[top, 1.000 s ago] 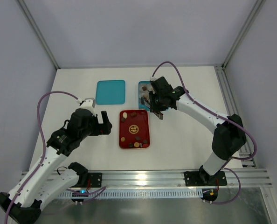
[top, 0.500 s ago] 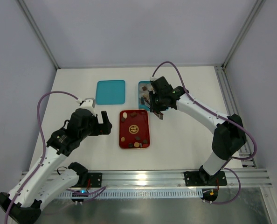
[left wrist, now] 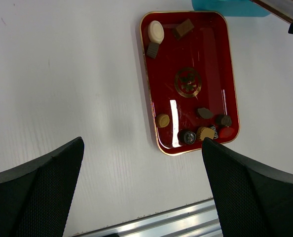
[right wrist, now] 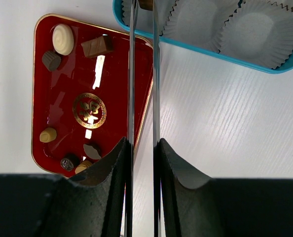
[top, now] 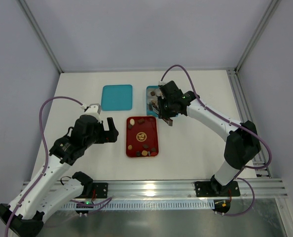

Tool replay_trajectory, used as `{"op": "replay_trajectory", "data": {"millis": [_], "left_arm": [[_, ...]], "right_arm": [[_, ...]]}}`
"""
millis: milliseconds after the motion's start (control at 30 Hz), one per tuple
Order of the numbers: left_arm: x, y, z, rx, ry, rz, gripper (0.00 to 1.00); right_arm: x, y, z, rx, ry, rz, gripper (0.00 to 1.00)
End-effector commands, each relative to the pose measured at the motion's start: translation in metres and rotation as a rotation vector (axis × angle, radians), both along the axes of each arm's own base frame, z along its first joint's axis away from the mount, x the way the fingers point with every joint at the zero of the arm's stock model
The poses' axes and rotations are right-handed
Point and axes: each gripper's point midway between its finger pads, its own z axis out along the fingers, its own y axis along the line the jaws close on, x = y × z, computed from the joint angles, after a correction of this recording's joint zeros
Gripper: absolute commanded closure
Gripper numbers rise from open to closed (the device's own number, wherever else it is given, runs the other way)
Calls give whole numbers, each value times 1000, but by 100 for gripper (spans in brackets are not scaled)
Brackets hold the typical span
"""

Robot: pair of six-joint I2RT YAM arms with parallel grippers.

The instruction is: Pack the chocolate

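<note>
Right tool [right wrist: 142, 2], slim metal, pinching brown chocolate [right wrist: 146, 5], glossy rectangular red tray [right wrist: 119, 84]

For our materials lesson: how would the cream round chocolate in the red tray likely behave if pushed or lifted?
Lying flat, the cream round chocolate probably slides rather than rolls on the glossy red tray. Small, so likely light. Its curved edge may slip from thin tweezers.

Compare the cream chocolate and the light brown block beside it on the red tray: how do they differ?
Colour: the cream chocolate is pale, almost white; the light brown block is milk-brown. Shape: the cream chocolate is a round disc; the light brown block is oblong with straight edges. Shared: both lie apart at the end of the red tray nearer the teal box.
</note>
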Motion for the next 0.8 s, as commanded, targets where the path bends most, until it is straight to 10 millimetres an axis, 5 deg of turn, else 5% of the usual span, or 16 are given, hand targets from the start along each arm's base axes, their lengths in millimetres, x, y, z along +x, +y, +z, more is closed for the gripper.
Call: {"op": "replay_trajectory", "data": {"millis": [0, 767], "left_arm": [[4, 1, 7, -4, -35, 9, 0], [4, 1, 7, -3, -35, 7, 0]], "right_arm": [[8, 4, 29, 45, -67, 5, 67], [13, 4, 36, 44, -81, -1, 66]]}}
